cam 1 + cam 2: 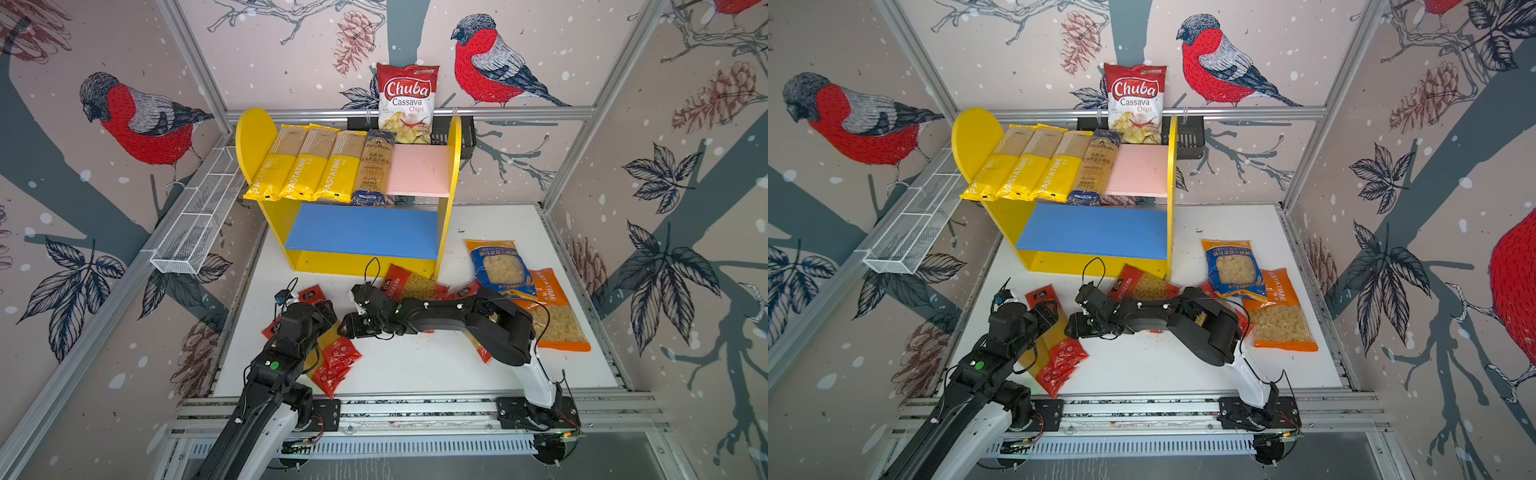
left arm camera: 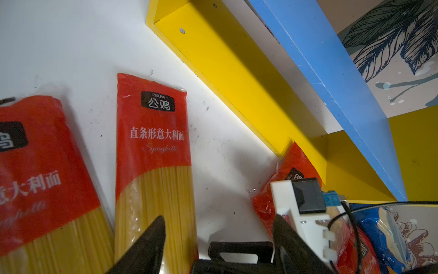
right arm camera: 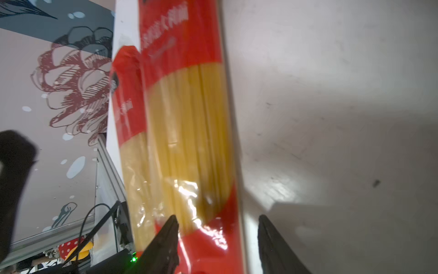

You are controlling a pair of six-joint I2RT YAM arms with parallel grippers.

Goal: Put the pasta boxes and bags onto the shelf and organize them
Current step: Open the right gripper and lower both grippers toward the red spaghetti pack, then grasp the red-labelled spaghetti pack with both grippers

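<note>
Field notes. The shelf (image 1: 455, 158) stood at the back edge of the table (image 1: 415, 365). On its pink upper board (image 1: 419, 170) lay three yellow spaghetti packs (image 1: 309, 166) side by side from the left panel, with a dark blue pack (image 1: 374, 166) touching the last of them.

Two red packs lay side by side near the front left corner, largely under the left arm. The left pincer (image 2: 218, 218) hung low there with its jaws apart and nothing between them, one finger over the inner red pack (image 2: 154, 142). The outer red pack (image 2: 35, 166) lay just beside.

The right arm reached across the middle. The right pincer (image 3: 218, 217) straddled the inner pack towards its front end. Its jaws were apart: one finger at the wrapper, a strip of table showing beside the other. It was not clamped.

A red bag of short pasta (image 1: 411, 284) lay by the shelf's front right foot. Near the right edge, a blue bag (image 1: 496, 268) overlapped an orange bag (image 1: 552, 316).
</note>
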